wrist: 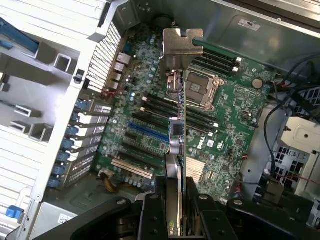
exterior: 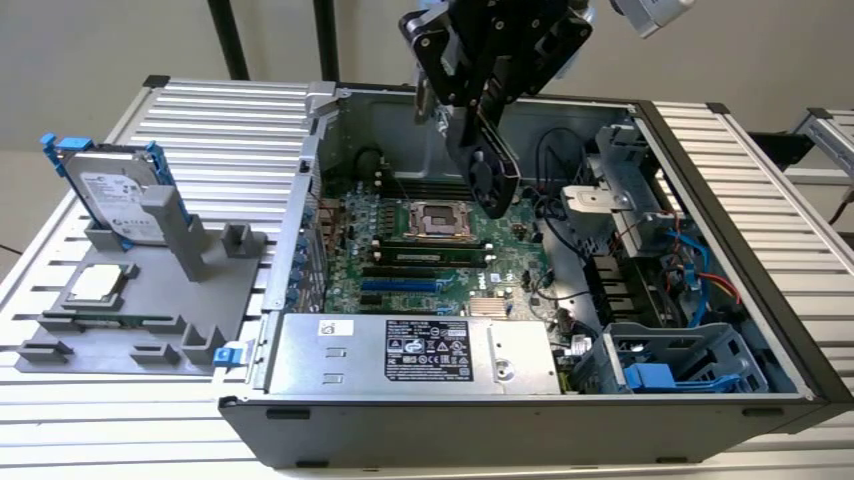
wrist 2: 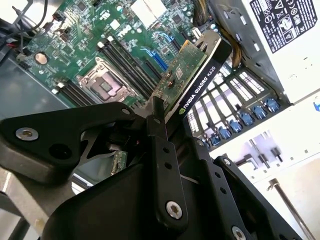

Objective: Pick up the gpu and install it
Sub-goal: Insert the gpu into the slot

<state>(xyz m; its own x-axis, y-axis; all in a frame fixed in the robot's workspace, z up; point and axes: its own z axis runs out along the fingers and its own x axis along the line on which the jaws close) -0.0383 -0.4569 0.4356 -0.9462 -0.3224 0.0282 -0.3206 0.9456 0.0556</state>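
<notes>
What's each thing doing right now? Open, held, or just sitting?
gpu: held above the motherboard, not plugged in.
gripper: shut on the gpu.
computer case: open, side cover off.
hard drive: standing upright outside the computer case.

Open computer case (exterior: 507,430), green motherboard (exterior: 354,260), hard drive (exterior: 114,195) upright in grey fixture (exterior: 160,300)

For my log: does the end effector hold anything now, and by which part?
The gpu, clamped across its faces around its middle.
</notes>
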